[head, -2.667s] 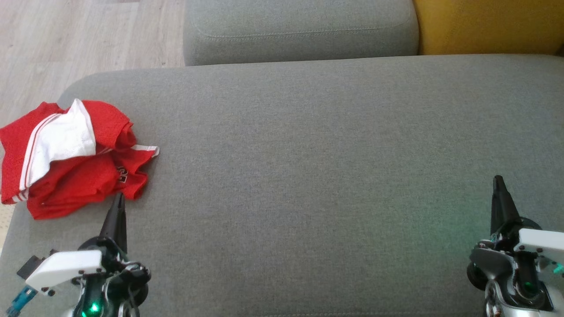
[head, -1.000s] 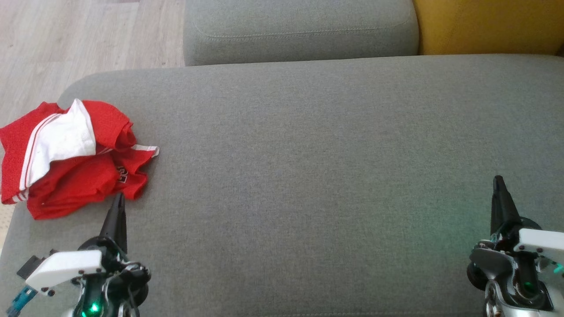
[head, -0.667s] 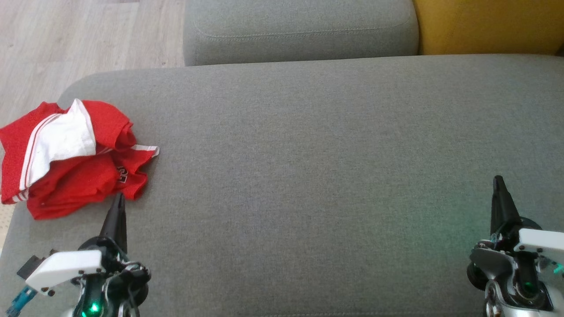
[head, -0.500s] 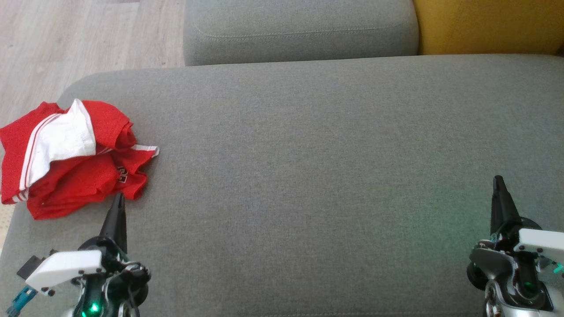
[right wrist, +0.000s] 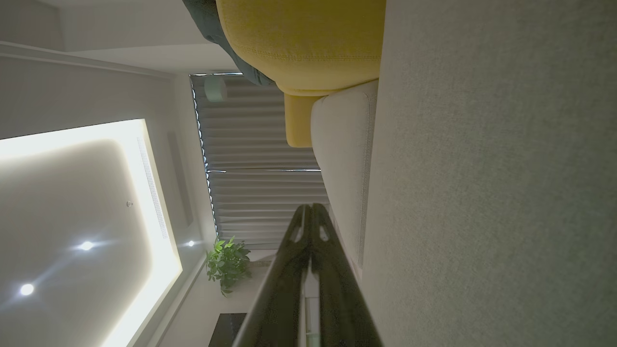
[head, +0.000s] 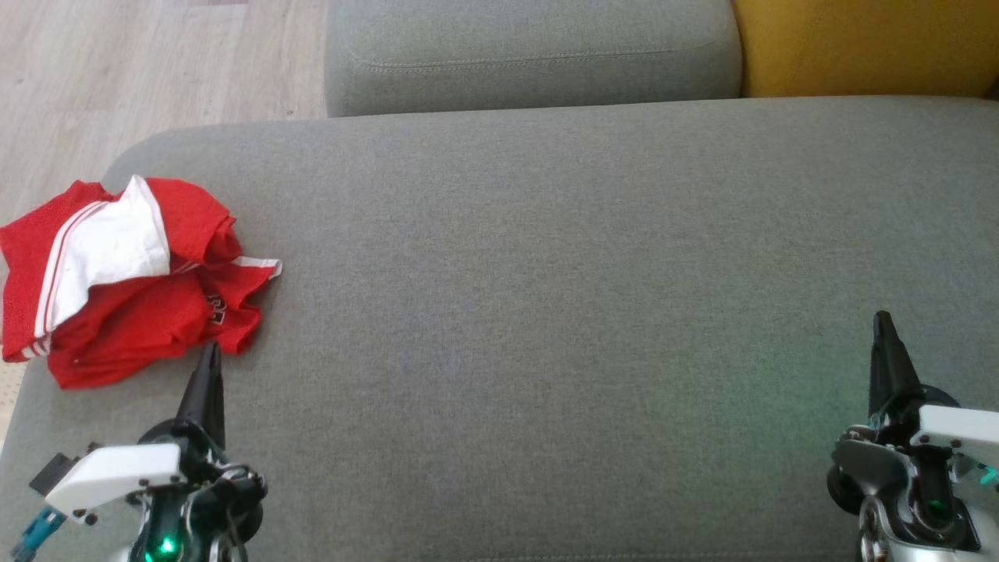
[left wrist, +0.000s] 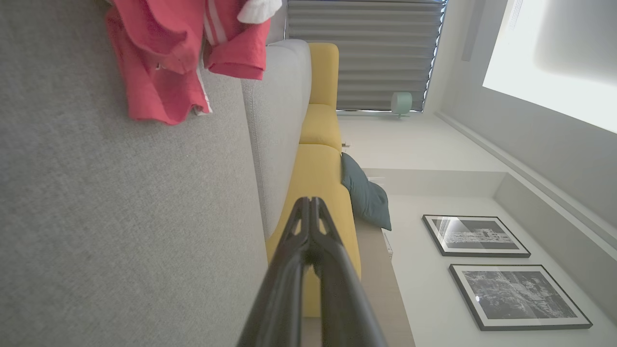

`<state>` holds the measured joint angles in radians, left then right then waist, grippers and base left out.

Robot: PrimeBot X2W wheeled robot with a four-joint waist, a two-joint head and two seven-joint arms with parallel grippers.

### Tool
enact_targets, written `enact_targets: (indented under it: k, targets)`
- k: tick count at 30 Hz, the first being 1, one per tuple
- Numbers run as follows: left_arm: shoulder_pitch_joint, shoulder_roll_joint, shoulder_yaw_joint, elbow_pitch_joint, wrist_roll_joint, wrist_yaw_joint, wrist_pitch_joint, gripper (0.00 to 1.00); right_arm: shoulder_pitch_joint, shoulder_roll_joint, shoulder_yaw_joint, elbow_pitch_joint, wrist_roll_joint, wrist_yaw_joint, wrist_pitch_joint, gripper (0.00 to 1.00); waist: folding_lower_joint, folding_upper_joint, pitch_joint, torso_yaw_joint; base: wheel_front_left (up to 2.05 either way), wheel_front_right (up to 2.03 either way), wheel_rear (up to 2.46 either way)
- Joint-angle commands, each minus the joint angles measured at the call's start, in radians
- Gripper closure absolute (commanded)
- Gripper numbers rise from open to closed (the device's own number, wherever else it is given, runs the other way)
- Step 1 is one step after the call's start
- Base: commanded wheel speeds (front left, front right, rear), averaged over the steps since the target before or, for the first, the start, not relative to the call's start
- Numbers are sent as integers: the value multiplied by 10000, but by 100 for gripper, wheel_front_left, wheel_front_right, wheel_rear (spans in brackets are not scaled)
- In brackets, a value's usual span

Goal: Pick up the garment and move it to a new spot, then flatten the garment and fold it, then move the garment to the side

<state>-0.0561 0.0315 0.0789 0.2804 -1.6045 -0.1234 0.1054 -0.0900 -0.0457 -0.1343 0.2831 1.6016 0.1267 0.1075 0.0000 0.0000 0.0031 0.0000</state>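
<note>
- Garment (head: pixel 117 281): crumpled, lower layers hidden under its own folds; the left wrist view cuts off its far part at the top edge.
- Lettering (head: pixel 216 310) on the garment: partly folded under, unreadable.
- Left claw (head: pixel 210 351): wrist housing cut by the head view's bottom edge.
- Right claw (head: pixel 883 320): wrist housing cut by the bottom and right edges.
- Sofa seat (head: pixel 546 312): runs out past the right and bottom edges.
- Back cushion (head: pixel 531 55): top cut off.
- Yellow cushion (head: pixel 858 47): cut by the top and right edges.
- Framed prints (left wrist: pixel 475 235): subjects too small to tell.
- Dark cushion (right wrist: pixel 212 24): mostly hidden behind the yellow one.
</note>
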Motion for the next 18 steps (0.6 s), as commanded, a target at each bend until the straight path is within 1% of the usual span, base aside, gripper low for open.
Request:
enact_targets:
  k: [1,18]
  targets:
    - [-518,187,344,-356,-46,-73,75,100,-179,-45,210,-384,74,40,54,100,0,0,0,0,0,0,0]
    - [-518,187,344,-356,-46,-73,75,100,-179,-45,210,-384,74,40,54,100,0,0,0,0,0,0,0]
